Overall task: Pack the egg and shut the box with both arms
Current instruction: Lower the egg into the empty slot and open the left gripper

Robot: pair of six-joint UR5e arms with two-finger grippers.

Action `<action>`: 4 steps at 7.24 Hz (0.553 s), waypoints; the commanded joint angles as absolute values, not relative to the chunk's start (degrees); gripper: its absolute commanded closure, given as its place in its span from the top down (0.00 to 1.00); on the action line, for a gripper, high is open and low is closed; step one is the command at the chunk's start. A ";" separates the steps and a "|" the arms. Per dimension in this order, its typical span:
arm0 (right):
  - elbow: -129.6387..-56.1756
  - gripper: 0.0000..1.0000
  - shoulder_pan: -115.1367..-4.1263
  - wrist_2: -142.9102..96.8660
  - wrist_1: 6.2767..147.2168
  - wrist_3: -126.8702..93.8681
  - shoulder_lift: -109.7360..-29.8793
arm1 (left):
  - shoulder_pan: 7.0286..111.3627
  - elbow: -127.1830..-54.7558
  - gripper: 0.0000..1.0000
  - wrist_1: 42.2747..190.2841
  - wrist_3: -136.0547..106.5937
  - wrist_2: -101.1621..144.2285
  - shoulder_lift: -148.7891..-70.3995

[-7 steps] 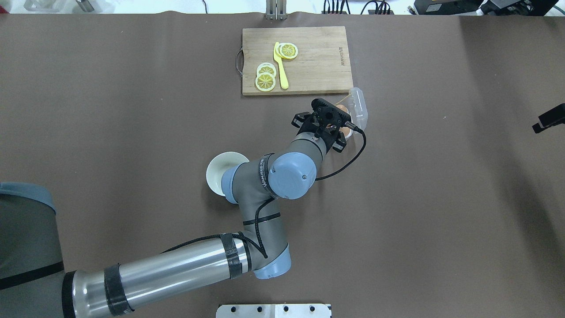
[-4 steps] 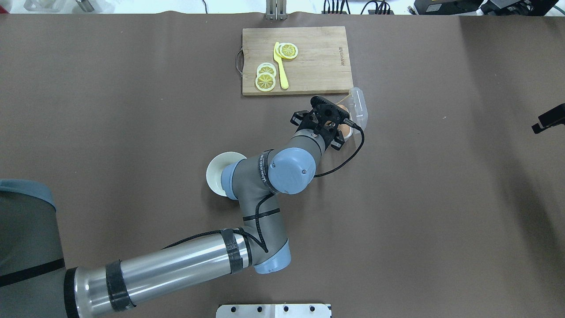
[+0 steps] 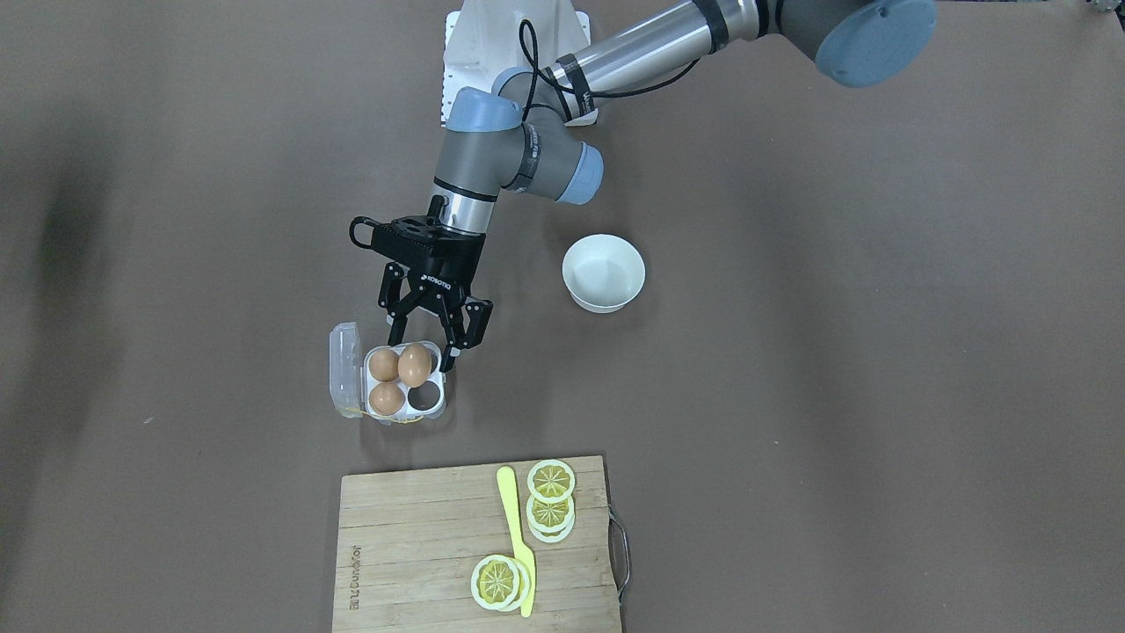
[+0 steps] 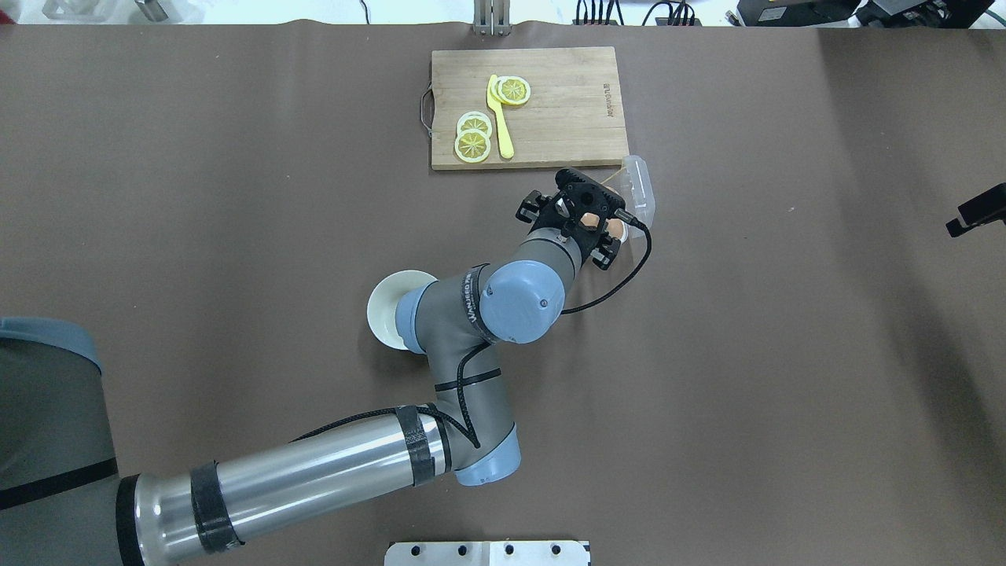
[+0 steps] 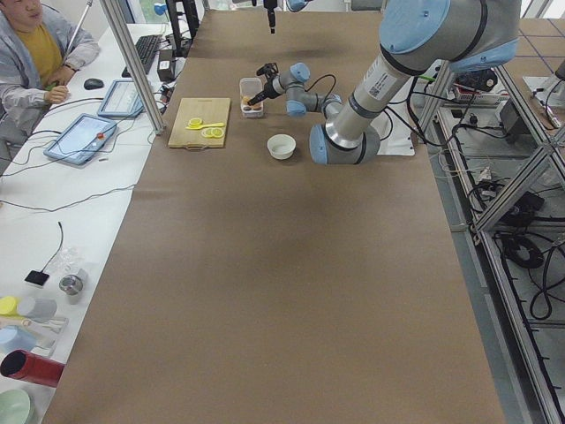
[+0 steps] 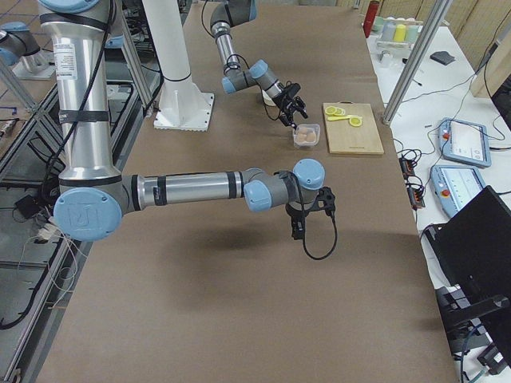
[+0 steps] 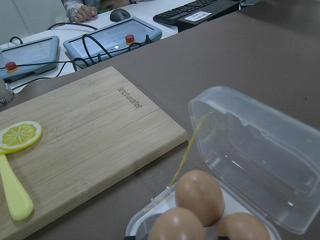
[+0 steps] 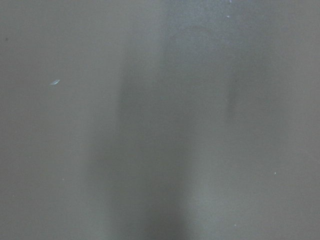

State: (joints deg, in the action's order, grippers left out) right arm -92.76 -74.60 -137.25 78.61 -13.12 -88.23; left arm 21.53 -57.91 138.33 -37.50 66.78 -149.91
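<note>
Currently, you are looking at the black two-finger left gripper [image 3: 426,345] hovering, fingers spread and empty, over a smooth orange-brown egg [image 3: 415,365] sitting in the clear-plastic four-cell box [image 3: 439,388].

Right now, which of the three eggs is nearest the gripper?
The egg in the robot-side cell farthest from the lid, just below the open left gripper; the other two eggs sit along the lid side.

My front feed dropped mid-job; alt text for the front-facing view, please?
The left gripper hangs open over an open egg box holding three eggs, one cell empty. A white bowl and a cutting board lie nearby.
</note>
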 commanded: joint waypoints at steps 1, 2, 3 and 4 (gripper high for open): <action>-92.72 1.00 -74.62 -137.29 78.57 -13.18 -88.15 | 21.62 -58.27 0.91 138.34 -37.53 67.32 -149.94; -92.72 1.00 -74.62 -137.29 78.57 -13.18 -88.15 | 21.62 -58.36 0.91 138.34 -37.53 67.41 -149.94; -92.72 1.00 -74.53 -137.29 78.57 -13.10 -88.15 | 22.14 -59.84 0.91 138.34 -37.62 67.85 -149.94; -92.81 1.00 -74.62 -137.29 78.57 -13.18 -88.15 | 24.50 -61.16 0.90 138.17 -38.49 71.51 -150.03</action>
